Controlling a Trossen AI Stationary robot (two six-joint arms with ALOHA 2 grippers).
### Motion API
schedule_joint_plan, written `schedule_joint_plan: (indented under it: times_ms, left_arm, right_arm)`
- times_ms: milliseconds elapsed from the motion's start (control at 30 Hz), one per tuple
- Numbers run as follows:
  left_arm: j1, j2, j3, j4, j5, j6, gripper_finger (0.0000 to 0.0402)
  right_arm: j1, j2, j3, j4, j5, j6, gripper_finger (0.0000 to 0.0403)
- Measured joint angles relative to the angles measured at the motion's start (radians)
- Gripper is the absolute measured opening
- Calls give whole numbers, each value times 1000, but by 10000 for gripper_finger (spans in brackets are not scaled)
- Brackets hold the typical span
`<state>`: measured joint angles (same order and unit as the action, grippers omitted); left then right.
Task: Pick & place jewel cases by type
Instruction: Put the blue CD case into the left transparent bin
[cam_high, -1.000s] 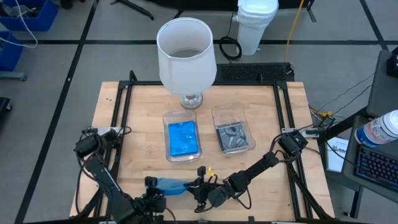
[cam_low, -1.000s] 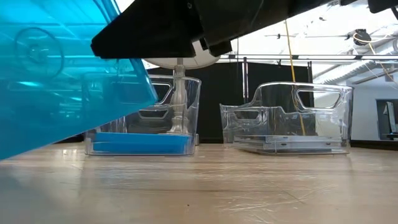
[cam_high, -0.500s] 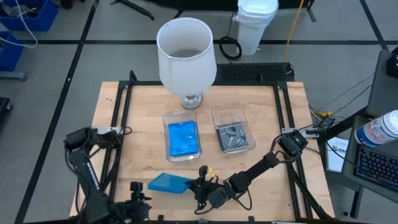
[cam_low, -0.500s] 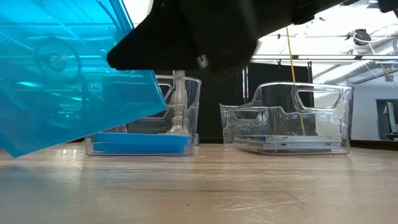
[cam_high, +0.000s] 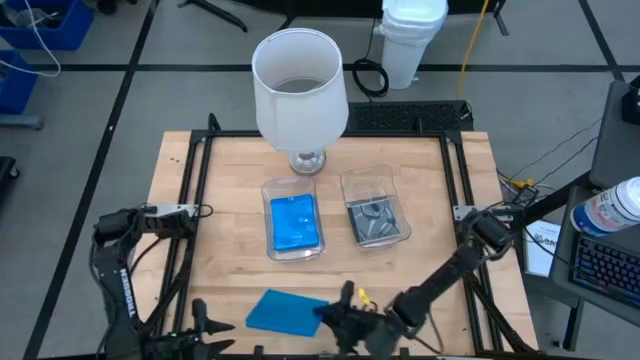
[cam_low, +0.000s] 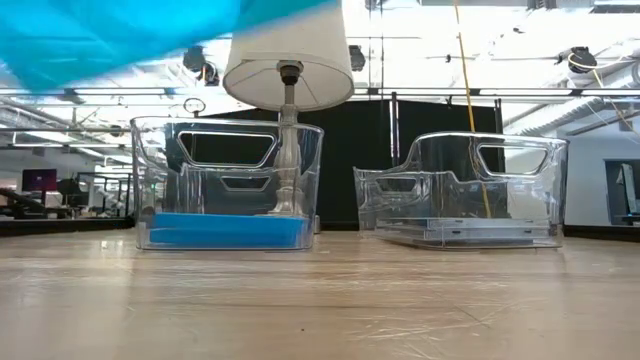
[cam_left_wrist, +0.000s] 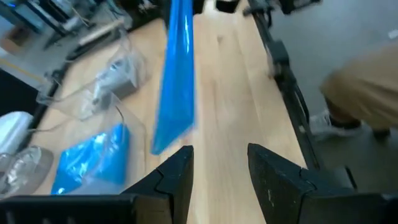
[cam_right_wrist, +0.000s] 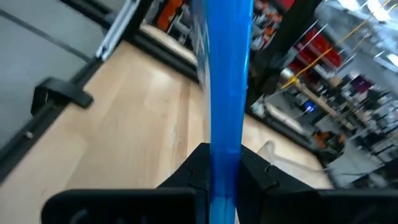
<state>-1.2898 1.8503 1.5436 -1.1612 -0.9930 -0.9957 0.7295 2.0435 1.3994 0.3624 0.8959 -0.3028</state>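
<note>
Blue jewel case (cam_high: 286, 311) | pinched edge-on in right gripper (cam_right_wrist: 225, 163) jaws | left gripper (cam_left_wrist: 219, 163) jaws spread, empty

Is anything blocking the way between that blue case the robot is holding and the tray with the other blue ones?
Nothing visible: bare table lies between the blue jewel case, held by the right end effector, and the left tray.

The flat bright blue plastic jewel case (cam_high: 286, 311), gripped a second earlier by both grippers at the table's near edge, was released by the left gripper (cam_left_wrist: 219, 163), whose fingers were drawn back and parted. It was left clamped in the right gripper (cam_high: 340, 318) and lifted, in the low view, to the upper edge.
</note>
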Motion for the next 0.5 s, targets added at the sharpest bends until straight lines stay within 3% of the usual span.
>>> schedule_joint_plan:
  times_ms: [100, 267, 367, 500]
  left_arm:
    - [11, 0, 0, 0, -56, -5, 159]
    - [43, 0, 0, 17, -252, -56, 159]
    - [71, 0, 0, 30, -259, -45, 159]
    - [107, 0, 0, 58, -287, 111, 159]
  right_arm:
    - [47, -40, 0, -1, 51, -48, 31]
    - [110, -97, 0, -1, 76, -155, 28]
    - [135, -121, 0, -16, 85, -190, 29]
    - [166, -154, 0, -77, 168, -183, 35]
